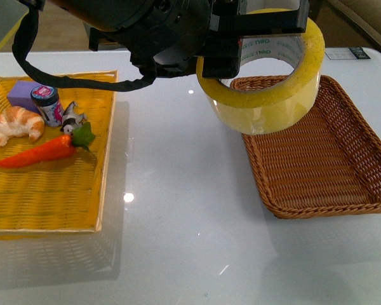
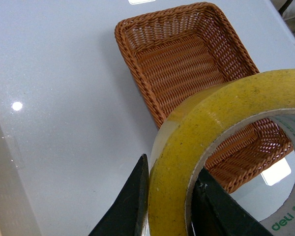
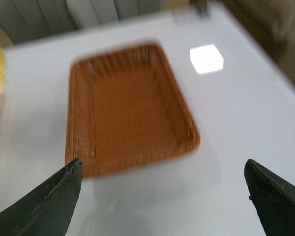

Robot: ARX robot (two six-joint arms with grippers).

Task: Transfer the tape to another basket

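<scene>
One roll of tape [image 1: 267, 101], glossy yellowish with a white printed core, hangs above the white surface [image 1: 178, 190] at the left rim of the one brown wicker basket [image 1: 317, 165]. Its wall is pinched between the fingers of the left hand [image 2: 172, 164]. The right hand [image 3: 162, 161] has its fingers spread wide apart, and one flat yellow woven tray [image 1: 51, 203] holds five small items.

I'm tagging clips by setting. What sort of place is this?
Likely an indoor tabletop test setup, not a real kitchen: a glossy white table, a yellow tray holding a toy-like carrot and croissant, and an empty wicker basket.
</scene>
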